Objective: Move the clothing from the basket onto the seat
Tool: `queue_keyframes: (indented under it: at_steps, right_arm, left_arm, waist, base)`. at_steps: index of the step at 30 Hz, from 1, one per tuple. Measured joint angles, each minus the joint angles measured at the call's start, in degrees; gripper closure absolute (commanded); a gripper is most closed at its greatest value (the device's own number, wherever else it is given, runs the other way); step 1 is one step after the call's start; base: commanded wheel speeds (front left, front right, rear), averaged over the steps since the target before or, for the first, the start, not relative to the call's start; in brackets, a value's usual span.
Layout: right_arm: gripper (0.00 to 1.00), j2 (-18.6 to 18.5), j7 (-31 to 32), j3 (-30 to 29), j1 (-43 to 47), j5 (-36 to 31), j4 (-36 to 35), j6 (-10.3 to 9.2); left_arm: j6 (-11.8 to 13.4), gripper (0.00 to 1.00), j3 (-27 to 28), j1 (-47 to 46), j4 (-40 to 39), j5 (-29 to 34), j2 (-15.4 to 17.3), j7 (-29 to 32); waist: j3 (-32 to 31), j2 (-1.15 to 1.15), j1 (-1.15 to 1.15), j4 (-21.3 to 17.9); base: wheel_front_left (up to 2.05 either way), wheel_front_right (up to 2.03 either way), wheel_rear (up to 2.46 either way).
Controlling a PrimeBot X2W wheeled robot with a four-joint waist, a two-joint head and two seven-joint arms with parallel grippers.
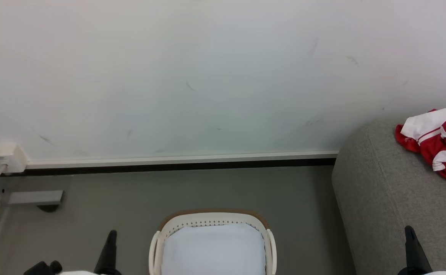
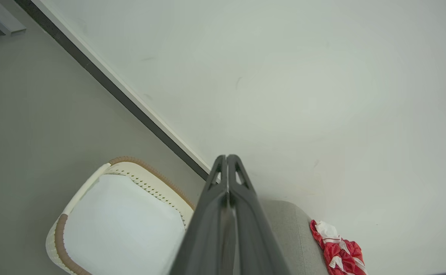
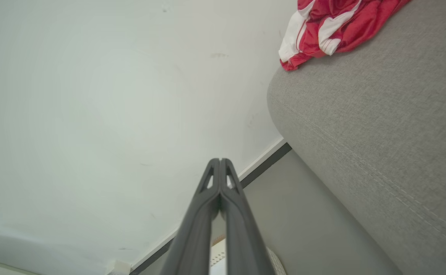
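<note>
While both are pinched fully closed with nothing in them, the left hand (image 2: 227,156) is up by the basket (image 1: 212,216) and the right hand (image 3: 220,159) is beside the seat (image 1: 375,198). The clothing (image 1: 438,141) is bunched on the seat's top, near the wall (image 1: 223,76). The basket sits on the floor (image 1: 131,198), pale lining (image 1: 213,248) showing inside.

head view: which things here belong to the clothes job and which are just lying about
Job: clothing, basket, seat.
Lying about: white box, grey bar.
</note>
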Motion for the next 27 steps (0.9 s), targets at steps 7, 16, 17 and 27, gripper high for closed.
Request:
queue_keyframes:
  at_steps: [7, 16, 17, 27]
  right_arm:
    - [1.0, 0.0, 1.3, -0.3, -0.9, 4.7, -0.3, 0.0]
    - [1.0, 0.0, 2.8, -0.7, -1.2, 10.4, -0.6, 0.0]
    - [1.0, 0.0, 2.8, -0.7, -1.3, 11.0, -0.6, 0.0]
    - [1.0, -0.1, 4.3, -1.2, -2.1, 16.6, -1.0, 0.0]
  left_arm:
    - [0.0, 1.0, 0.8, -0.5, -0.4, -4.4, -0.2, 1.4]
    - [-0.3, 1.0, 1.9, -1.0, -1.0, -9.0, -0.4, 2.7]
    - [-0.3, 1.0, 1.9, -1.0, -1.0, -9.4, -0.4, 2.9]
    - [-0.5, 1.0, 3.0, -1.5, -1.4, -15.0, -0.6, 4.4]
  waist:
    - [0.1, 0.0, 0.0, 0.0]
    - [0.3, 0.0, 0.0, 0.0]
    - [0.3, 0.0, 0.0, 0.0]
    - [0.5, 0.0, -0.01, 0.0]
  base:
    - [0.0, 0.0, 0.0]
    - [0.0, 0.0, 0.0]
    - [0.0, 0.0, 0.0]
    - [0.0, 0.0, 0.0]
